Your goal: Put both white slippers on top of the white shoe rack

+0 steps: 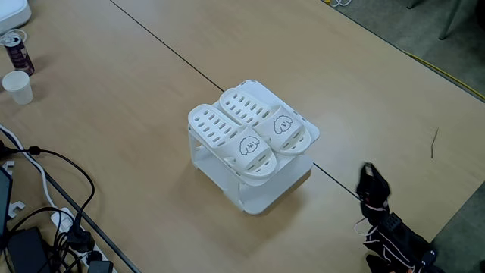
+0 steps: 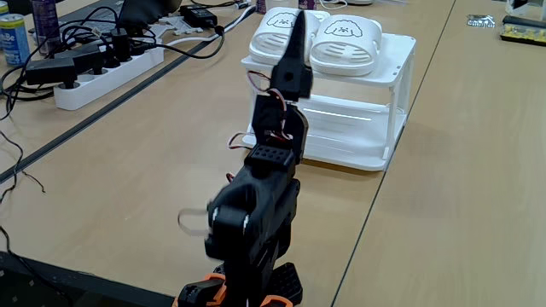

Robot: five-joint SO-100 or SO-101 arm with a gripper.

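Now two white slippers (image 1: 246, 130) side by side atop one white shoe rack (image 1: 258, 193).

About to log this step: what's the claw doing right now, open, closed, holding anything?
Claw: holding nothing, clear of the shoe rack; both white slippers sit on top. It is shut.

2 white slippers (image 1: 250, 133) sit side by side atop the white shoe rack (image 1: 261, 189).
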